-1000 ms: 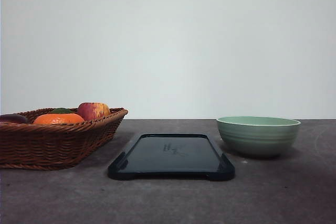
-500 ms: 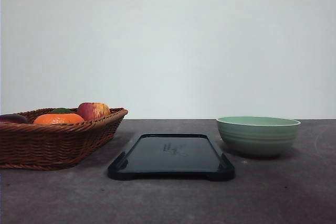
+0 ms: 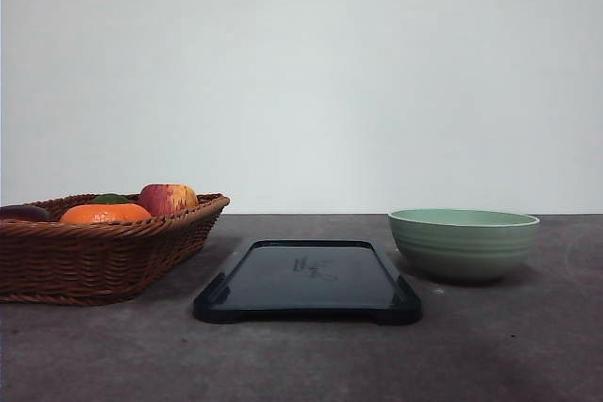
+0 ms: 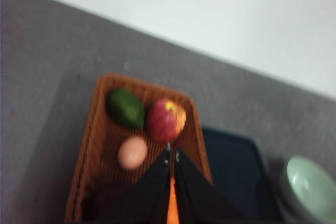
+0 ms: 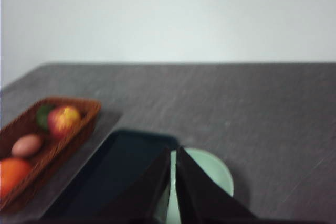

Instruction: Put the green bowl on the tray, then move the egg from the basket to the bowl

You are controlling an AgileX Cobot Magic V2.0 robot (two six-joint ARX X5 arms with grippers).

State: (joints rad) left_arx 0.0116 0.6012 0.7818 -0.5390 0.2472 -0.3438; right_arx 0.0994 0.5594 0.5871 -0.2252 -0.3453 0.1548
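The green bowl (image 3: 462, 244) stands on the table to the right of the dark tray (image 3: 306, 280), not touching it. At the left is the wicker basket (image 3: 94, 251). The egg (image 4: 132, 152) lies on the basket floor beside a red apple (image 4: 166, 120); it also appears as the egg (image 5: 26, 145) in the right wrist view. My left gripper (image 4: 172, 153) hangs shut and empty in front of the basket (image 4: 89, 145). My right gripper (image 5: 173, 153) is shut and empty raised in front of the bowl (image 5: 207, 174) and the tray.
The basket also holds an orange fruit (image 3: 104, 214), an apple (image 3: 167, 199) and a dark green fruit (image 4: 126, 107). Bare grey tabletop (image 3: 311, 364) runs in front of the tray and to the right of the bowl. A white wall stands behind.
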